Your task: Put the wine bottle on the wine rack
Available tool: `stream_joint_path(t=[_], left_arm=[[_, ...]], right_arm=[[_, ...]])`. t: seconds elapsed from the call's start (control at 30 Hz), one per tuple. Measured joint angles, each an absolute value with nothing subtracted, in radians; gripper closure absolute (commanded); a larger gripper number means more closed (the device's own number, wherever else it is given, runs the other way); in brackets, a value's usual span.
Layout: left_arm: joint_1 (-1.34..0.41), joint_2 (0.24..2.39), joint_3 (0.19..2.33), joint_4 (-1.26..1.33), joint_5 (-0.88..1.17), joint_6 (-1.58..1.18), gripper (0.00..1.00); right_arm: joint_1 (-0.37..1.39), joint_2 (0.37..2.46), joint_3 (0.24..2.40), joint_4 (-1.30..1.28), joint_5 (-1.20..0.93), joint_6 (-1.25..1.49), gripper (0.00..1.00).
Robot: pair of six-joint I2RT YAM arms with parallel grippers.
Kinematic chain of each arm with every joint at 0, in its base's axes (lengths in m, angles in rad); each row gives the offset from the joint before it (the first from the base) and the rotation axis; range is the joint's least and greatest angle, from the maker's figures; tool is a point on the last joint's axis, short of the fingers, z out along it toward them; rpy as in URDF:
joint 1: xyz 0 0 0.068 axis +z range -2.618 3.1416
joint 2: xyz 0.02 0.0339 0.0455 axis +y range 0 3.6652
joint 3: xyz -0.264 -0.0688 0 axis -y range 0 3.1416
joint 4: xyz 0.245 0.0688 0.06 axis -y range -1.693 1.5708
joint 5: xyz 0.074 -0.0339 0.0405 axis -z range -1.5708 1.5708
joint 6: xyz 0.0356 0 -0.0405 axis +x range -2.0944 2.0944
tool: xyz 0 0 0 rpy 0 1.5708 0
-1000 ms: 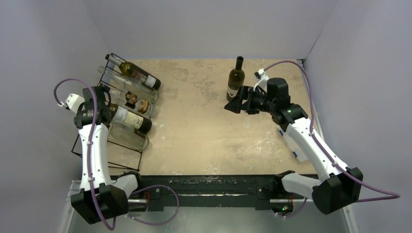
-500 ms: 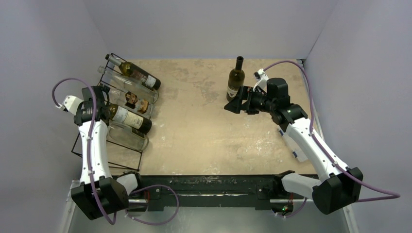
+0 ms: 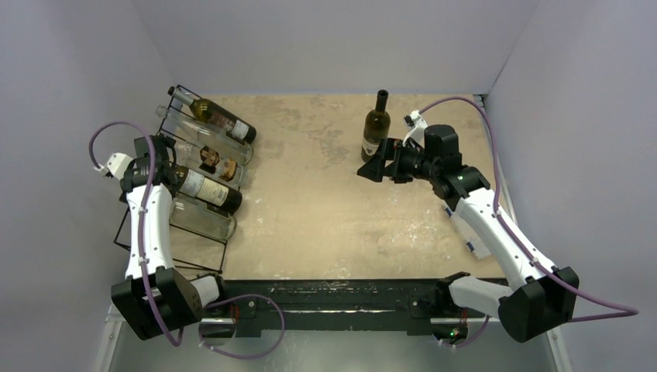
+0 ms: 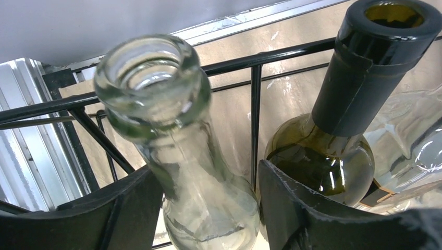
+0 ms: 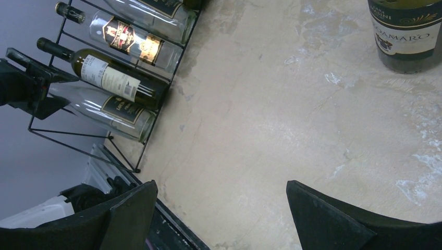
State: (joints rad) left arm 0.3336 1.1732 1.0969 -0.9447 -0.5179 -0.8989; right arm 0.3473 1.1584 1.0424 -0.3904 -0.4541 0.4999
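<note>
The wine bottle (image 3: 376, 128), dark green with a pale label, is seen standing upright on the counter (image 3: 310, 225) towards its far side, well apart from the wine rack (image 4: 255, 120), which is set at the counter's left edge. The right hand (image 5: 221, 185) is held high over the counter near the bottle, on the bottle's near right side; its fingers are spread wide, with only bare counter showing between them, and the bottle is left outside their gap. Several bottles are laid on their sides in the rack, necks turned towards the left wall. The left hand (image 4: 208, 179) is placed at the rack's left side, its fingers (image 4: 130, 208) set partly apart on either side of a clear glass bottle (image 4: 172, 125), reaching along the neck to the shoulder; whether the glass is pressed by them cannot be told. Just beside it a green bottle with a black capsule (image 4: 359, 83) is seen lying in the rack, with a black rod of the rack between the two
</note>
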Motion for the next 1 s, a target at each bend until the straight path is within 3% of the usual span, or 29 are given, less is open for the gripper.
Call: stream_joint_path(t=[0.3,0.4,0.6,1.0], left_arm=[[0.334,1.175,1.086,-0.965,-0.5,-0.898,0.2],[0.334,1.174,1.084,-0.972,-0.498,-0.897,0.1],[0.333,1.147,1.084,-0.976,-0.482,-0.894,0.0],[0.333,1.009,1.084,-1.006,-0.437,-0.84,0.0]], right_arm=[[0.366,1.158,1.043,-0.398,-0.441,0.488,0.02],[0.366,1.158,1.043,-0.399,-0.436,0.488,0.02],[0.366,1.158,1.044,-0.406,-0.432,0.486,0.02],[0.366,1.148,1.065,-0.439,-0.4,0.485,0.02]])
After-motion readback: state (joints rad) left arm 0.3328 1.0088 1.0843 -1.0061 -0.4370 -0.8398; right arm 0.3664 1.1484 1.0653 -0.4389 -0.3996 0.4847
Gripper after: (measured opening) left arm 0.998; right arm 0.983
